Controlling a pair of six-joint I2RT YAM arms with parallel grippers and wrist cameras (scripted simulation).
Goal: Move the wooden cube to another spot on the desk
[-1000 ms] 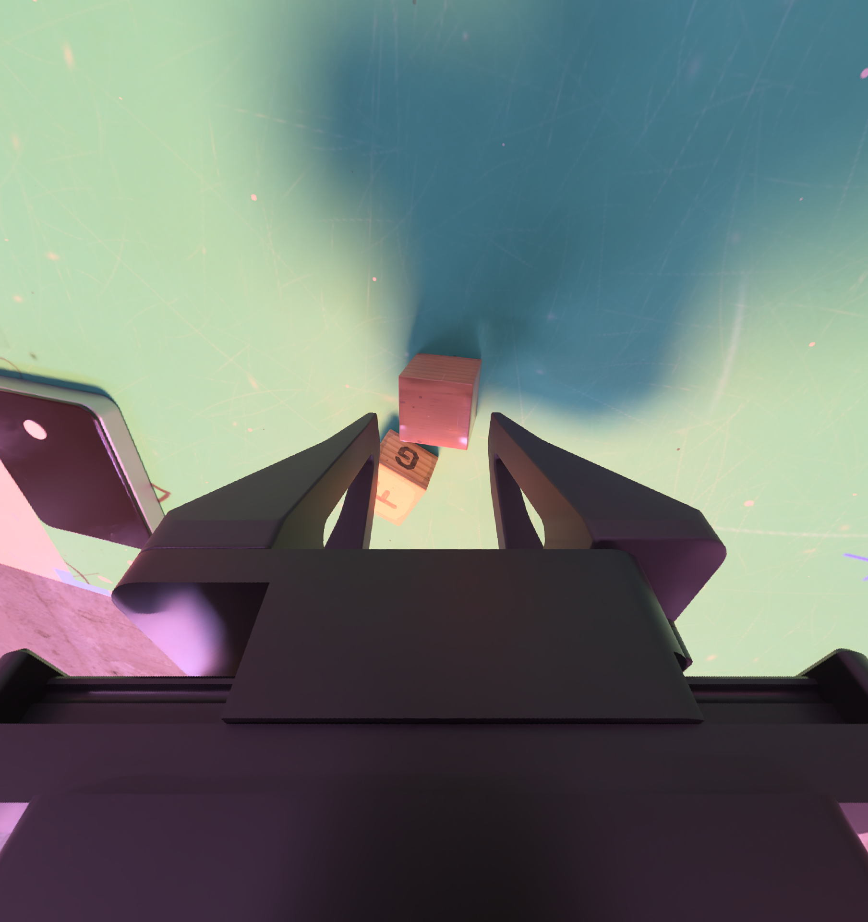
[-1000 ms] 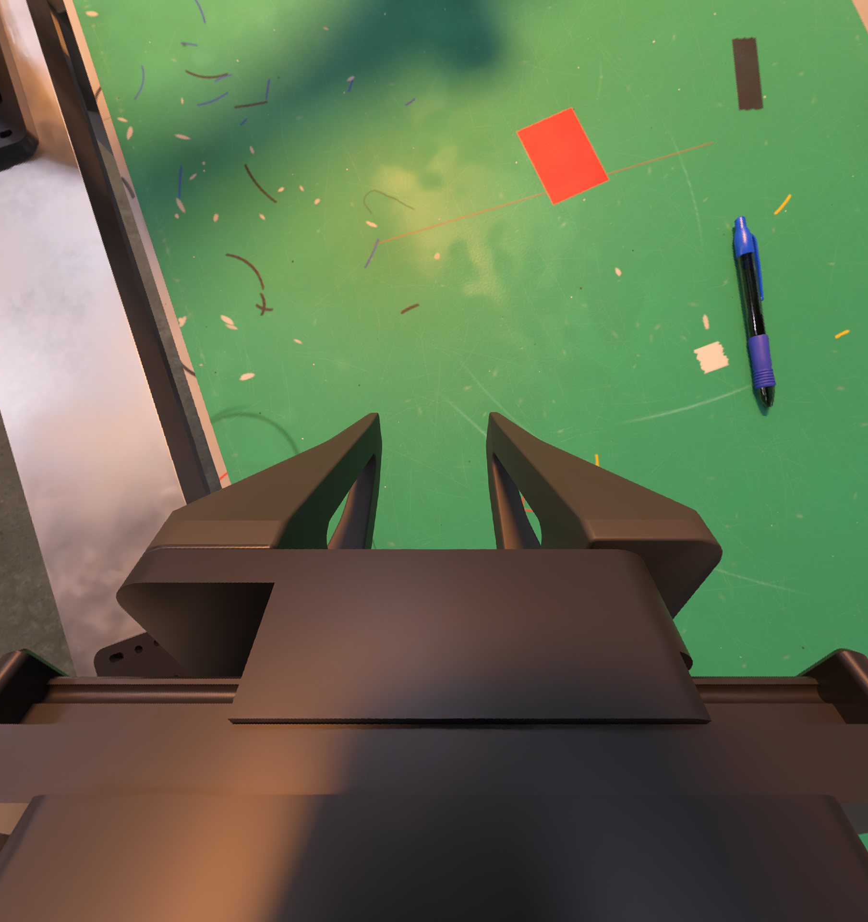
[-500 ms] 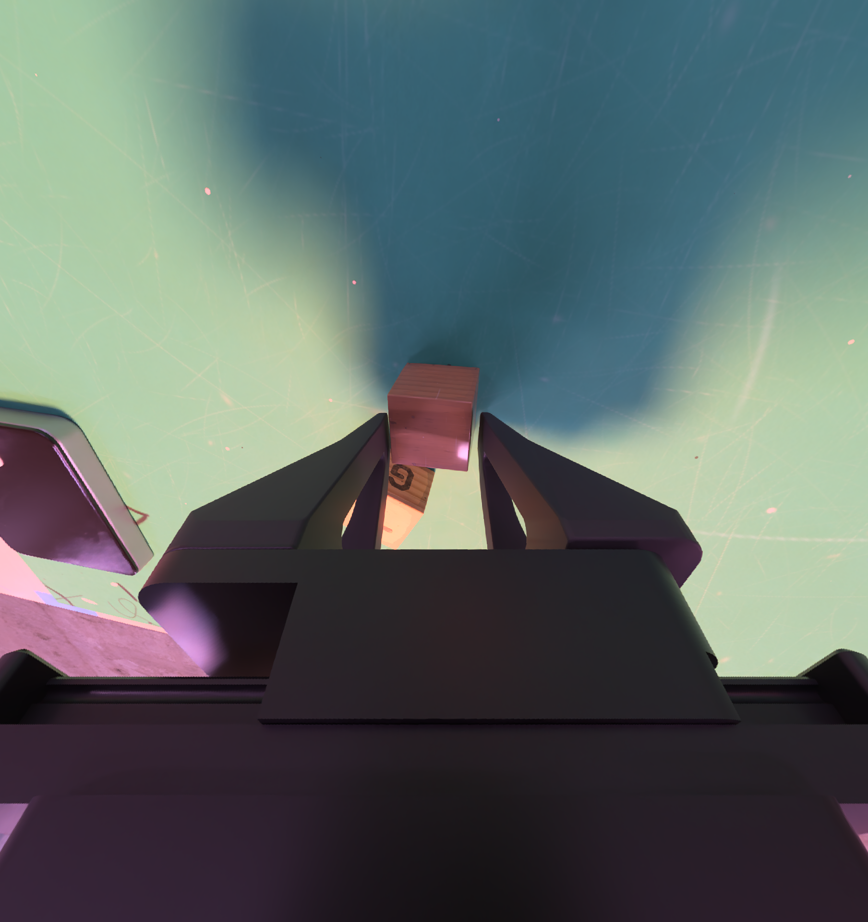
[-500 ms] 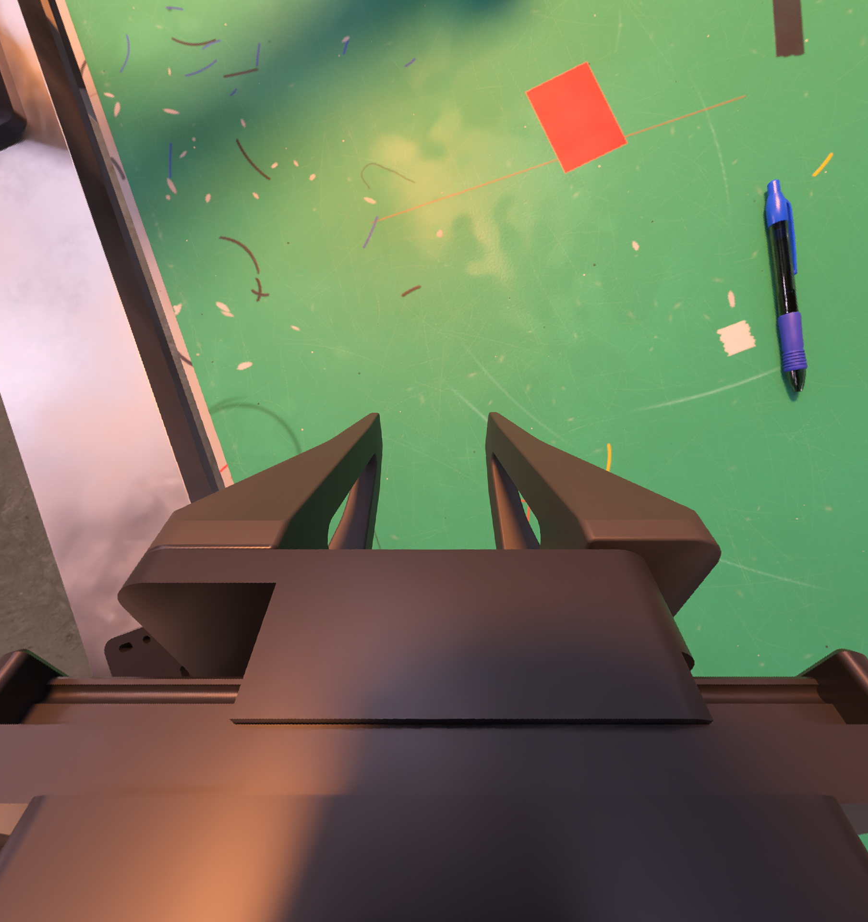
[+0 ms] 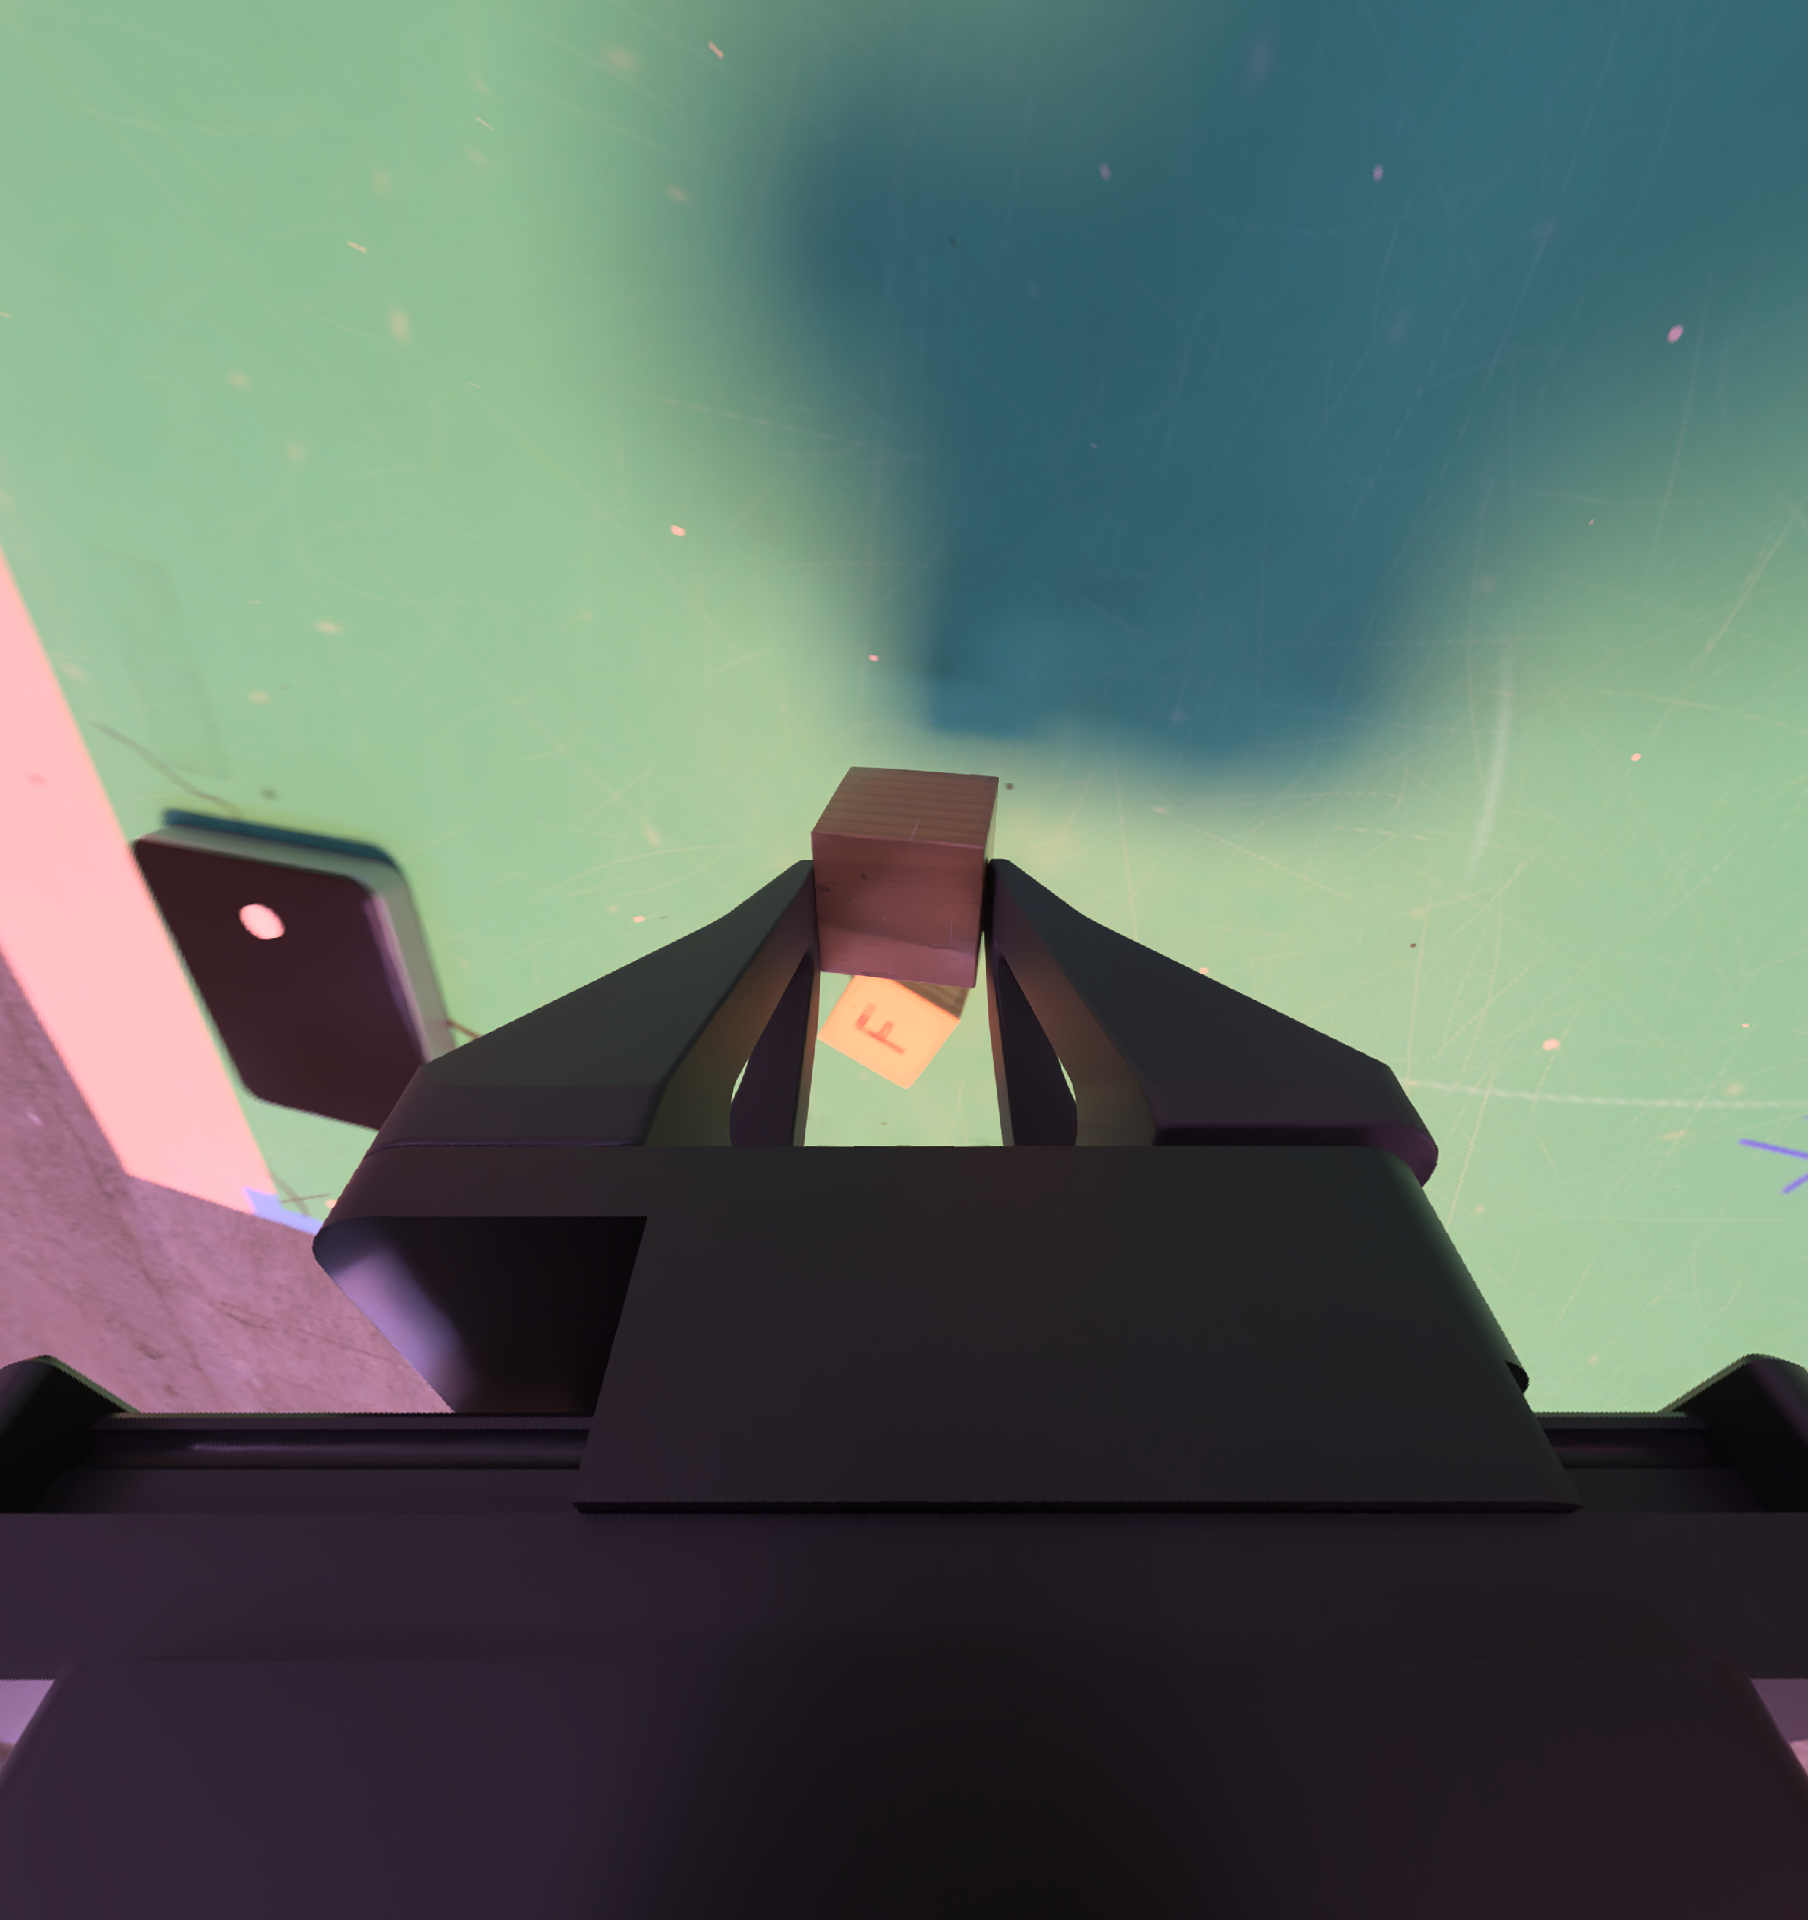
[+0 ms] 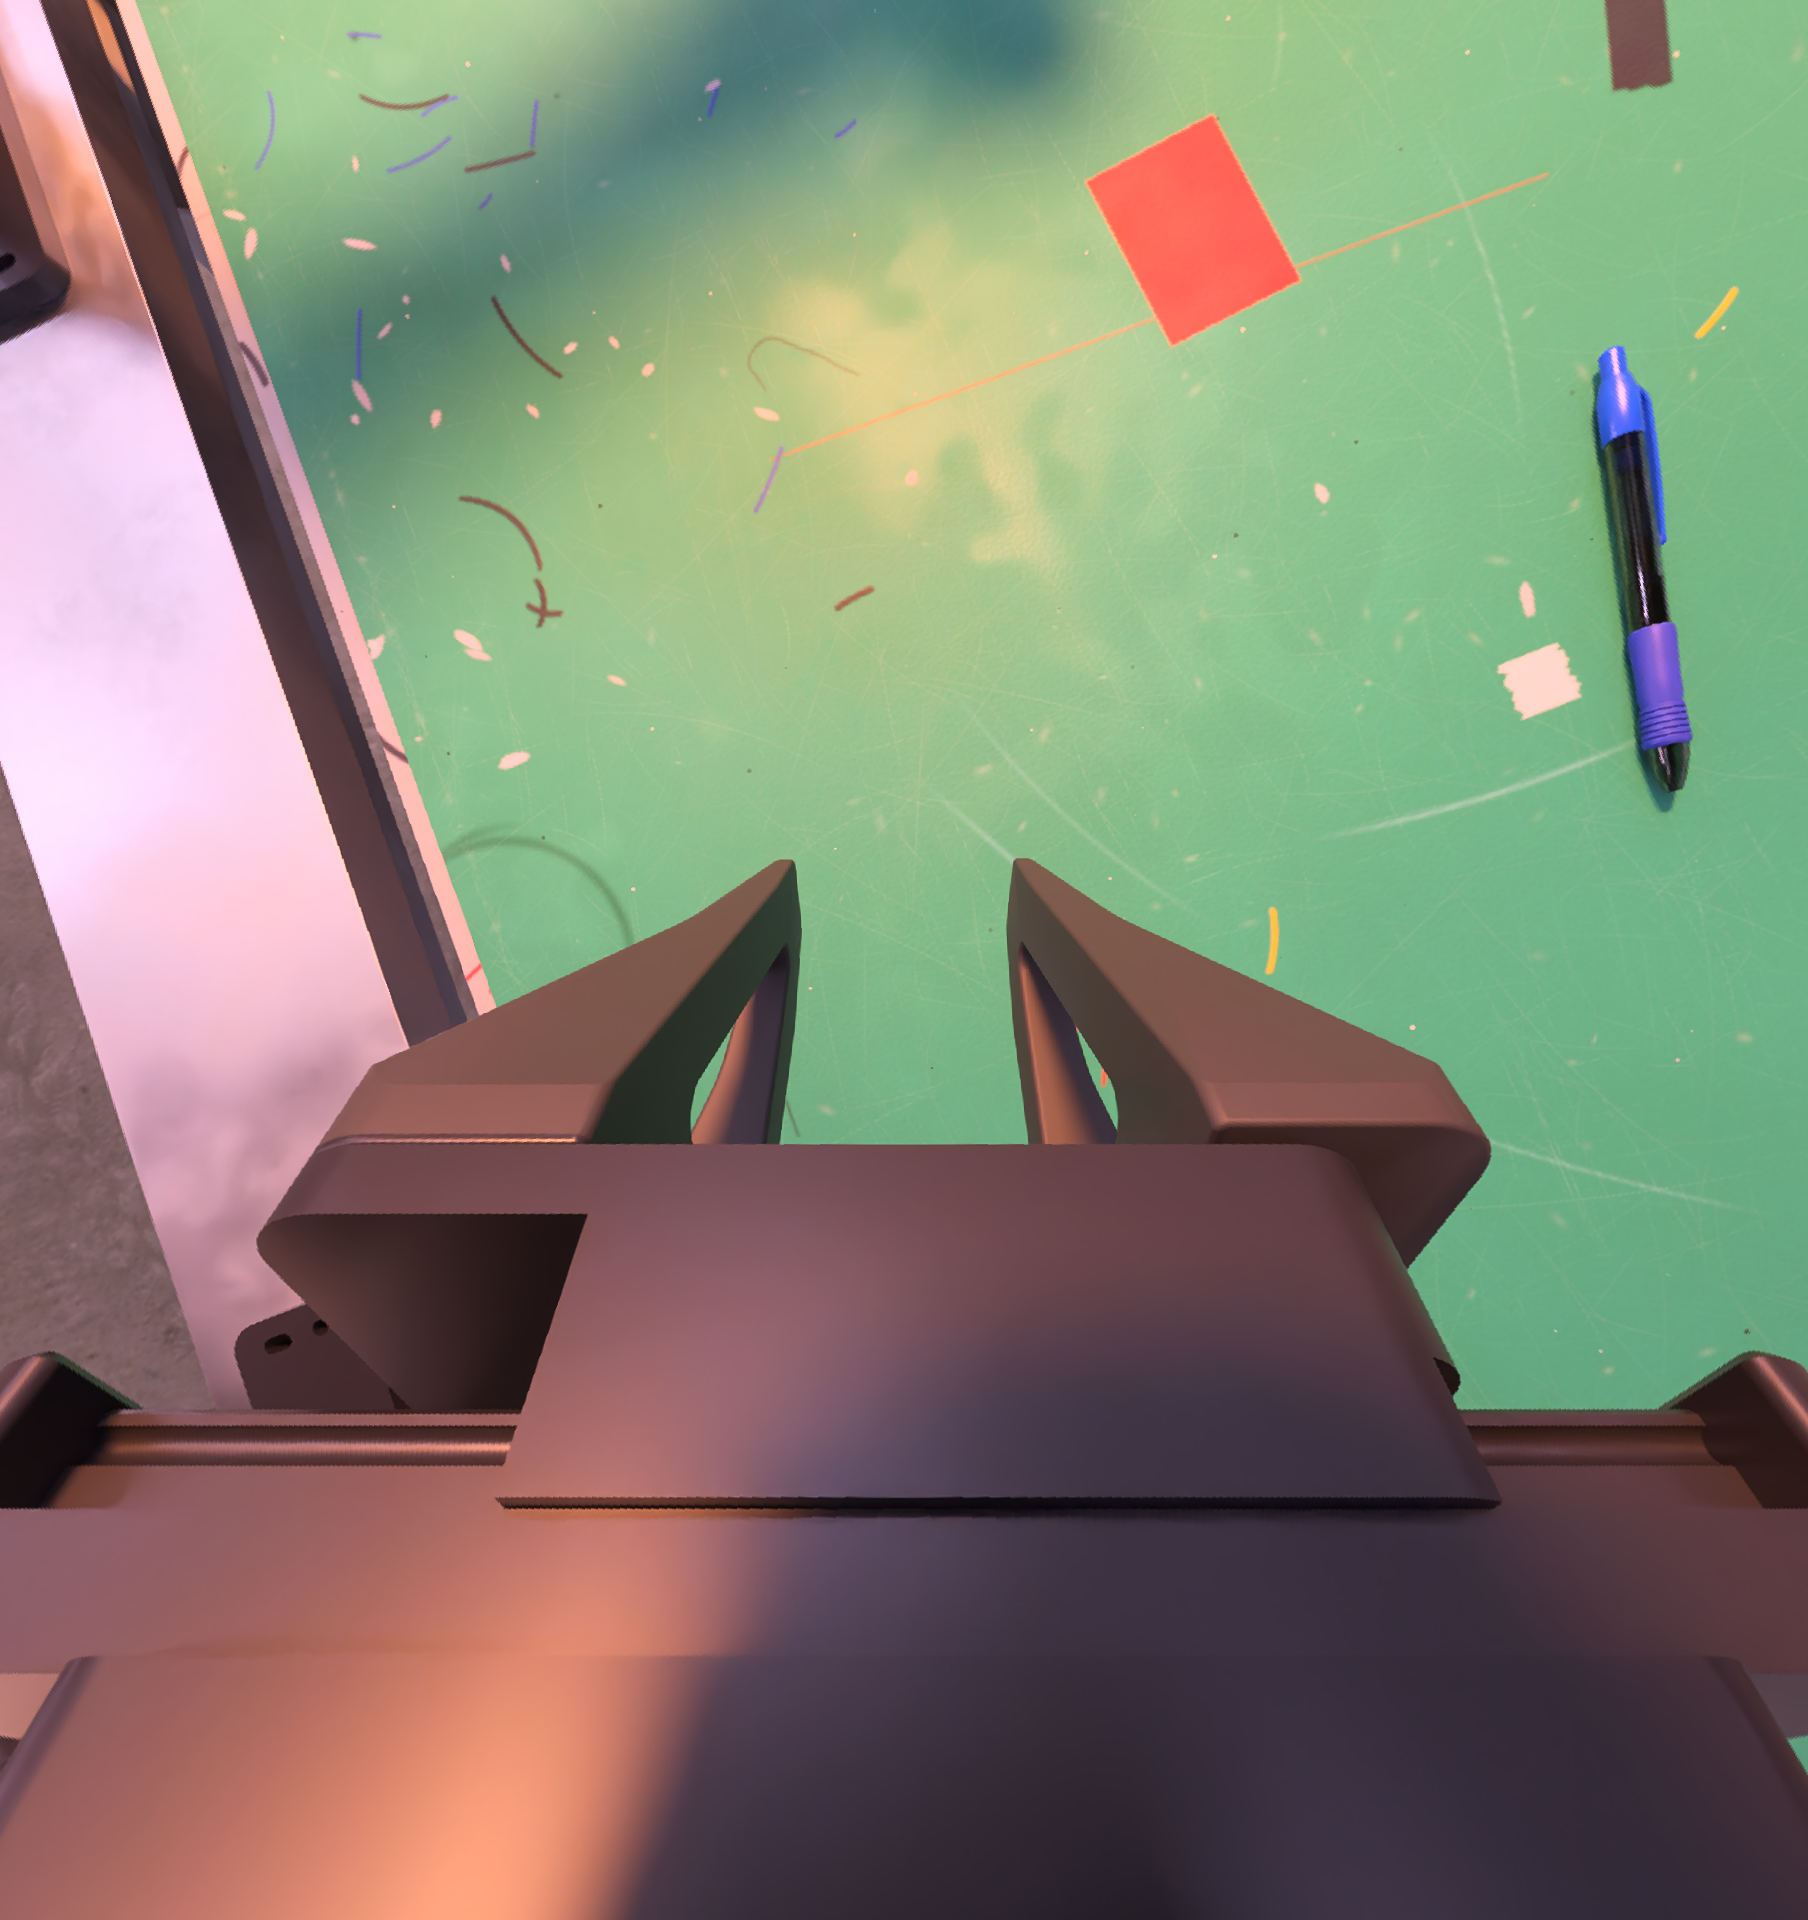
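In the left wrist view my left gripper (image 5: 900,883) is shut on a plain wooden cube (image 5: 900,873), held between the fingertips above the green mat (image 5: 464,468). Below it a second, lighter wooden cube with a letter on its face (image 5: 879,1034) lies on the mat, showing between the fingers. The held cube's shadow falls farther off on the mat, apart from the cube. In the right wrist view my right gripper (image 6: 904,894) is open and empty above the green mat (image 6: 983,675). No cube shows in that view.
A dark plate with a round hole (image 5: 276,977) lies at the mat's left edge in the left wrist view, beside a pale border strip (image 5: 58,883). In the right wrist view a blue pen (image 6: 1643,566), a red square patch (image 6: 1191,229) and a metal rail (image 6: 256,520) show.
My left gripper closed on the plain wooden cube and rose with it; the lettered cube stayed on the mat. The right wrist view shifted slightly over the mat, gripper still open.
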